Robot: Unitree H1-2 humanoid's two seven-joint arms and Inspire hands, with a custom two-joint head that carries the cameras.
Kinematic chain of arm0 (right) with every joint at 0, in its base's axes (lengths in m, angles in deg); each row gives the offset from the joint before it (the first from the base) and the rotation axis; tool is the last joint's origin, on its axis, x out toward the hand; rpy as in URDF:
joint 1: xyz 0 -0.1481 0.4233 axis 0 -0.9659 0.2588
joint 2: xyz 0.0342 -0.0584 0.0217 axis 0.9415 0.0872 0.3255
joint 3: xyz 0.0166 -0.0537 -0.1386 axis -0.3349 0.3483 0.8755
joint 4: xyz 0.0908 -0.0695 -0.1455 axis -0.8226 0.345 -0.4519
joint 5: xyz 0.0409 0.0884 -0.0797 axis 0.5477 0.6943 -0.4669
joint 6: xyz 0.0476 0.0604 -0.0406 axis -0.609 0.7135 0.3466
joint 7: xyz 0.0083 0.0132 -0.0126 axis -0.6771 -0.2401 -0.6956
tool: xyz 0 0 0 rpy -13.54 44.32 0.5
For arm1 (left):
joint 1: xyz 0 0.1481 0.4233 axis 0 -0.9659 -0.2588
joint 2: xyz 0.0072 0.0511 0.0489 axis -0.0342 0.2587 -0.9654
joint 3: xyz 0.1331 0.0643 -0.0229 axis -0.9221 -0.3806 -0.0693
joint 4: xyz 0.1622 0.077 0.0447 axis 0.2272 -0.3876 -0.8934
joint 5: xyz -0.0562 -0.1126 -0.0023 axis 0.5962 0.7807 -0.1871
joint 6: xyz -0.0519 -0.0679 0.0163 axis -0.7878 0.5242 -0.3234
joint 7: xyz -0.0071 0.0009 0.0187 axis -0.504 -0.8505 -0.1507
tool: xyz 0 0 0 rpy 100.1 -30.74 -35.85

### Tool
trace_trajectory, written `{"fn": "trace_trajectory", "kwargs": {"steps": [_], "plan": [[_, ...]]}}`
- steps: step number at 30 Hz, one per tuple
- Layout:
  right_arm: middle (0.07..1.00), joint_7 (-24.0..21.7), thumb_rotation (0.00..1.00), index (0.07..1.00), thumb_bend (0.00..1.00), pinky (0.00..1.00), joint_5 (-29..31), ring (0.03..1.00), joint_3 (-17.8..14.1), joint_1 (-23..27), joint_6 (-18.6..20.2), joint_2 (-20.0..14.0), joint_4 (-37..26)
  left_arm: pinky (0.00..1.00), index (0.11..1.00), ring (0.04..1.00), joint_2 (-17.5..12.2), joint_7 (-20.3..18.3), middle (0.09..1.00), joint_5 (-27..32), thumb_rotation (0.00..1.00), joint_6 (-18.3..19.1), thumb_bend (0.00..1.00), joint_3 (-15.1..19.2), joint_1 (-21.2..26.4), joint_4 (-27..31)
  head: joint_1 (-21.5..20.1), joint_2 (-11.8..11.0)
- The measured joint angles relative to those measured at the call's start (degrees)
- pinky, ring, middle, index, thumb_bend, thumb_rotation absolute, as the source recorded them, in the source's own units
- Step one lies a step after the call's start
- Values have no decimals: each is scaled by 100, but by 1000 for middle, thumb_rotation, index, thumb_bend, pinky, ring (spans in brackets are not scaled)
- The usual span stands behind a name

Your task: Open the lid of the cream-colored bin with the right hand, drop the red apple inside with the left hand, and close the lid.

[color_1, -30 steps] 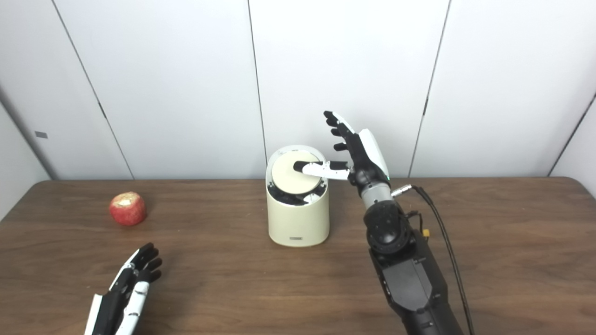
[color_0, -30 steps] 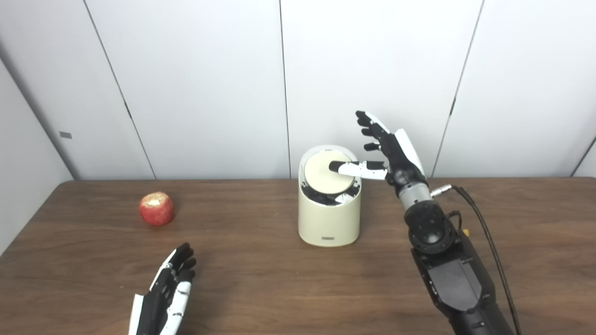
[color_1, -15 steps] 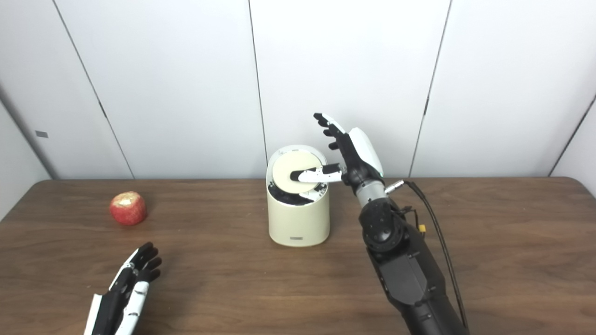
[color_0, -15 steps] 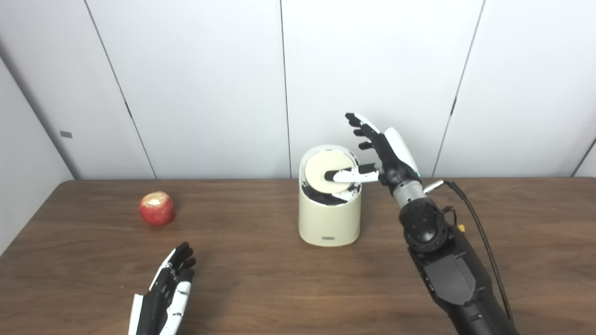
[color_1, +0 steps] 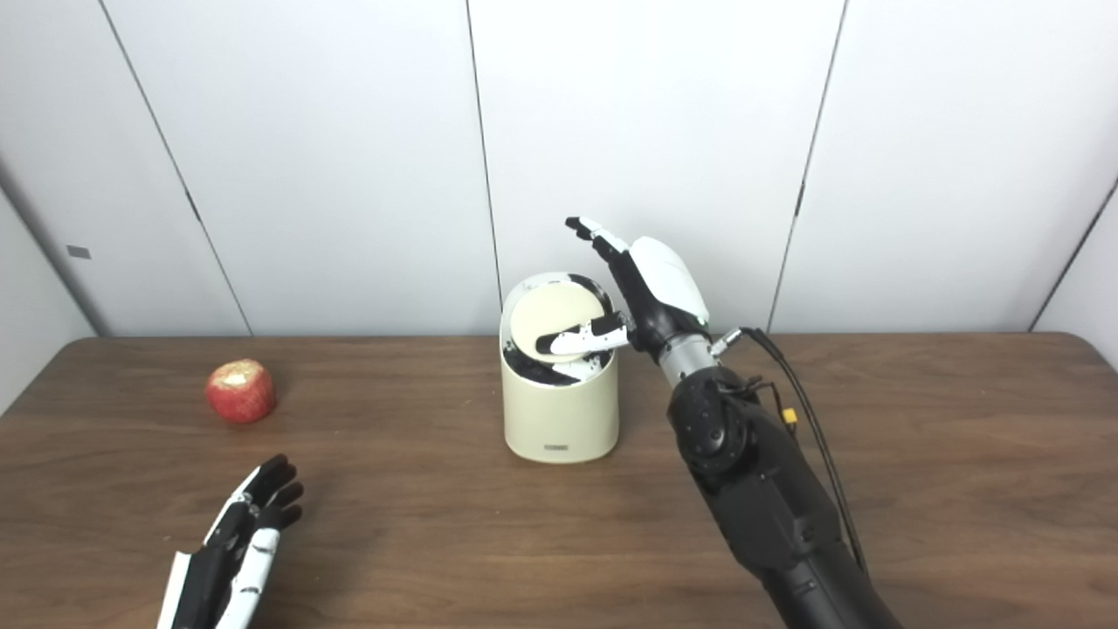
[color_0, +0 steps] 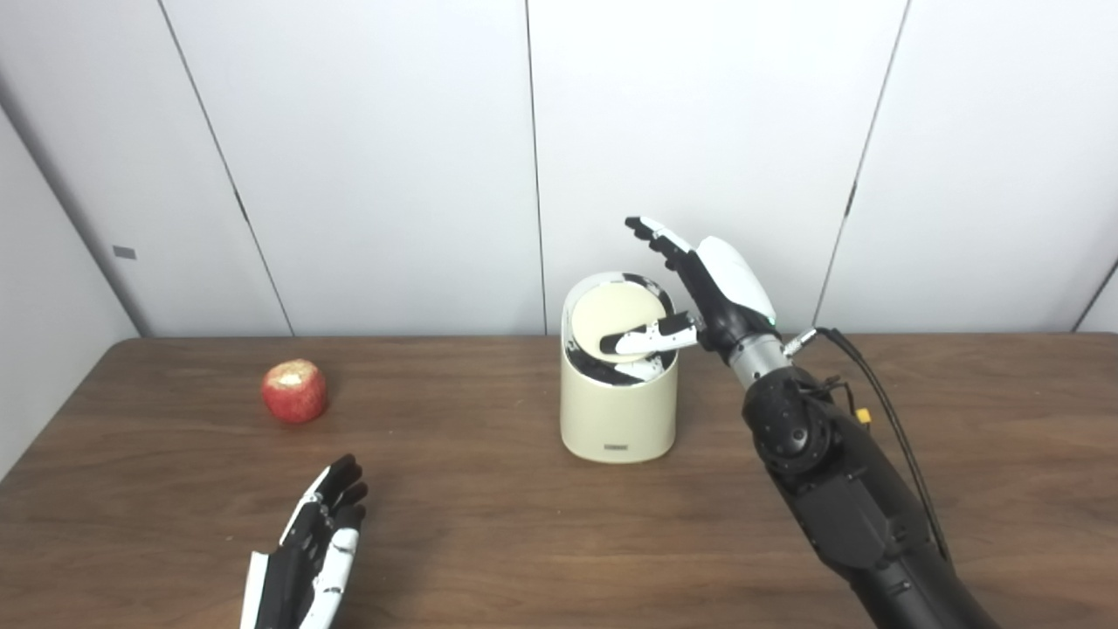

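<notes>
A cream-colored bin [color_0: 618,406] stood upright near the middle of the brown bench [color_0: 489,524], close to the white wall panels behind it. Its round lid [color_0: 616,319] was shut, and dark reflections showed around it on the shiny rim. The right hand [color_0: 707,293] reached in from the right, just above and beside the bin's top, with its fingers [color_0: 651,234] held close together above the bin and its thumb [color_0: 646,339] laid across the lower part of the lid, pressing on it; the hand held nothing. A black cable [color_0: 882,411] ran along the right forearm. The red apple [color_0: 294,391] sat on the bench well to the left of the bin, a pale patch on its top. The left hand [color_0: 319,546] lay low at the near left of the bench, fingers straight and loosely together, empty, near the apple but clearly apart from it.
</notes>
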Motion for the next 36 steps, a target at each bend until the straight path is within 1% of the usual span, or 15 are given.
{"fn": "trace_trajectory", "kwargs": {"steps": [4,8,13,17,19,21,23,24,25,26,27,28,30,33,36], "plan": [[884,109,218,892,938,827,-431,891,257,109,-192,-127,-19,848,900,866,0,-1,887,-1,681,-1,448,2,-1,0,0,9],[889,236,203,895,958,827,-774,895,431,180,-246,-215,-20,847,896,862,3,4,883,-11,682,-3,458,1,-1,0,9,35],[890,276,191,896,961,832,-972,899,502,195,-261,-230,-103,846,898,862,7,4,882,-26,681,-2,448,1,0,0,0,35],[891,218,206,900,934,844,-882,899,430,190,-261,-214,-125,855,904,870,8,0,889,-10,672,-2,442,1,0,0,-9,35],[892,149,223,907,919,847,-753,896,340,173,-225,-180,-150,855,905,870,8,0,889,-8,675,-1,446,2,0,0,-9,35],[882,57,231,897,917,823,-590,876,204,122,-165,-127,-223,851,904,868,9,3,888,-11,680,-1,445,1,1,1,0,44],[881,1,221,890,896,790,-320,861,-78,11,-90,-4,-345,856,901,868,11,3,885,-11,677,4,450,1,0,2,0,44],[885,-34,234,894,855,767,-93,856,-244,-58,-22,73,-410,858,901,869,12,2,885,-10,676,11,450,1,0,4,0,44],[884,-45,252,895,819,746,40,846,-359,-99,53,139,-468,857,901,868,12,2,885,-9,676,15,454,1,-1,6,0,53],[880,-102,309,894,758,736,238,841,-530,-162,152,197,-602,854,901,867,13,1,884,-9,676,17,451,0,-1,7,0,53],[879,-135,328,894,738,732,388,839,-661,-219,275,254,-754,853,901,867,14,2,883,-9,676,17,451,0,-2,10,0,53],[873,-153,386,891,712,724,485,837,-766,-261,333,287,-865,855,902,869,14,0,885,-9,670,18,438,0,-3,10,0,53],[857,-170,470,877,693,718,641,831,-901,-302,417,304,-1025,858,901,872,15,-1,887,-9,666,18,436,-1,-2,11,-9,62],[837,-209,497,860,683,701,915,816,-1180,-369,546,302,-1252,857,897,868,17,-1,883,-12,667,19,449,-3,-2,12,-9,62],[832,-240,542,862,662,710,1030,809,-1326,-513,763,274,-1489,856,894,868,16,-1,882,-10,661,18,458,-1,-3,11,-17,79]]}}
